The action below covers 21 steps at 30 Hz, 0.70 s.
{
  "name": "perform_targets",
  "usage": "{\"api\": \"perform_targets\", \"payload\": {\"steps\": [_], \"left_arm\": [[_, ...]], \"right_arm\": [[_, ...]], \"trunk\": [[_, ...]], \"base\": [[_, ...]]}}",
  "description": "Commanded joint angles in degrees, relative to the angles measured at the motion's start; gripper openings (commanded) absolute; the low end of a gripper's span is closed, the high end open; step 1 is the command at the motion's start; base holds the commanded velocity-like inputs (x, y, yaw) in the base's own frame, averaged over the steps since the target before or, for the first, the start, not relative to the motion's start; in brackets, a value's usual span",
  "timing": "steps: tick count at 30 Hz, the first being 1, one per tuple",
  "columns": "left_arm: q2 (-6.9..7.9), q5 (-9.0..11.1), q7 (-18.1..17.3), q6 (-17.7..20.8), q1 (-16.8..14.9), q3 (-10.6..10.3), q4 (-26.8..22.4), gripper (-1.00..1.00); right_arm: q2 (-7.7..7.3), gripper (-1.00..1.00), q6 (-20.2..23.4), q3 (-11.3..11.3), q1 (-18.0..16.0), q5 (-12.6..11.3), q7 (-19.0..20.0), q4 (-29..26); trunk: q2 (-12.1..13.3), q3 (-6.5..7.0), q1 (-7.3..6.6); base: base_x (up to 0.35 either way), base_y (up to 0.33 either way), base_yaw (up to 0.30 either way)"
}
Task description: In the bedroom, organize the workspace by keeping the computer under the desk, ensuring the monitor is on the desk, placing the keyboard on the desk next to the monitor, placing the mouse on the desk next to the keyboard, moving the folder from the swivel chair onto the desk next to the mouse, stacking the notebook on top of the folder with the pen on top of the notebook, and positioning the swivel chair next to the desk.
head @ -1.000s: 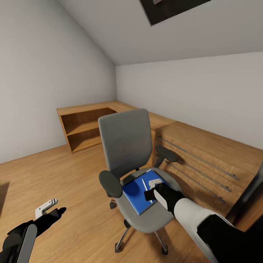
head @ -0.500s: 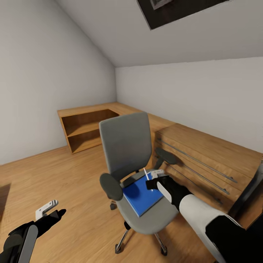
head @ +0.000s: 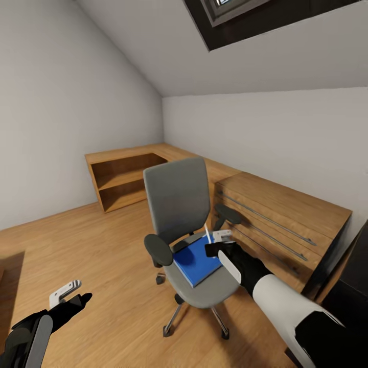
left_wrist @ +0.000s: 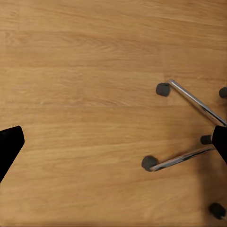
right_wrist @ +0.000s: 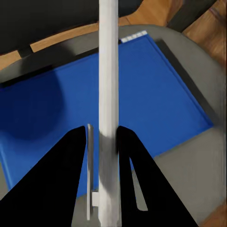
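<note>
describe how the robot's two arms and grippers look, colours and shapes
The right arm has a white forearm shell over black joints, narrowing to a black wrist. The right gripper has black fingers. The left arm is black with a grey panel; the left gripper has black fingers.

No readable text, label, brand, number or sign anywhere in these views. Nothing printed on the folder (head: 197, 259), only a small pale tab at one corner, too blurred to carry letters.
</note>
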Motion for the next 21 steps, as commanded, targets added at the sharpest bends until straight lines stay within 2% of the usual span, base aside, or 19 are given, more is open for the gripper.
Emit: {"api": "perform_targets", "payload": {"steps": [1,6,9,10,11,12,13,14,15,16,17,18,21], "left_arm": [[0.0,0.6,0.4,0.3,0.0,0.0,-0.1,1.0],[0.01,0.6,0.4,0.3,0.0,0.0,0.0,1.0],[0.01,0.6,0.4,0.3,0.0,0.0,0.1,1.0],[0.01,0.6,0.4,0.3,0.0,0.0,0.2,1.0],[0.01,0.6,0.4,0.3,0.0,0.0,0.3,1.0],[0.01,0.6,0.4,0.3,0.0,0.0,0.3,1.0],[0.01,0.6,0.4,0.3,0.0,0.0,0.4,1.0],[0.01,0.6,0.4,0.3,0.0,0.0,0.4,1.0],[0.01,0.6,0.5,0.3,0.0,0.0,0.4,1.0],[0.01,0.6,0.5,0.3,0.0,0.0,0.4,1.0],[0.01,0.5,0.5,0.3,0.0,0.0,0.6,1.0],[0.01,0.5,0.5,0.3,0.0,0.0,0.7,1.0],[0.03,0.5,0.5,0.3,0.0,0.0,0.7,1.0]], "right_arm": [[-0.2,-1.0,0.2,0.3,0.2,-0.7,-1.1,-0.9],[-1.73,-1.0,0.3,0.3,3.0,-2.8,-6.0,-8.1],[-3.81,-1.0,0.4,0.3,5.5,-6.8,-10.0,-14.8],[-5.15,-1.0,0.5,0.3,6.8,-9.4,-12.3,-18.6],[-7.32,-1.0,0.5,0.3,8.7,-13.7,-16.2,-24.2],[-8.06,-1.0,0.6,0.3,9.3,-15.2,-17.6,-26.1],[-9.53,-1.0,0.6,0.4,10.4,-18.0,-20.6,-29.9],[-10.28,-1.0,0.6,0.4,10.9,-19.3,-22.1,-31.9],[-11.77,-1.0,0.6,0.4,11.8,-21.8,-25.2,-36.0],[-12.47,-1.0,0.6,0.4,12.4,-23.0,-26.7,-38.1],[-15.37,-1.0,0.6,0.4,15.6,-27.1,-33.4,-48.6],[-16.42,-1.0,0.6,0.4,17.4,-28.4,-36.0,-53.0],[-16.99,-1.0,0.6,0.5,18.3,-29.1,-37.5,-55.5]], "trunk": [[0.4,0.13,-0.24],[2.4,1.02,-1.34],[3.6,1.56,-2.0],[4.0,1.74,-2.22],[4.4,1.92,-2.43],[4.8,2.1,-2.65],[5.2,2.28,-2.87],[5.6,2.46,-3.09],[6.0,2.64,-3.31],[6.4,2.82,-3.53],[6.8,3.0,-3.75],[7.2,3.18,-3.97],[8.4,3.72,-4.63]], "base": [[-0.056,0.0,0.0],[-0.026,0.0,0.0],[-0.008,0.0,0.0],[-0.004,0.0,0.0],[-0.002,0.0,0.0],[-0.002,0.0,0.0],[-0.001,0.0,0.0],[0.0,0.0,0.0],[0.0,0.0,0.0],[0.0,0.0,0.0],[0.0,0.0,0.0],[0.0,0.0,0.0],[0.0,0.0,0.0]]}}
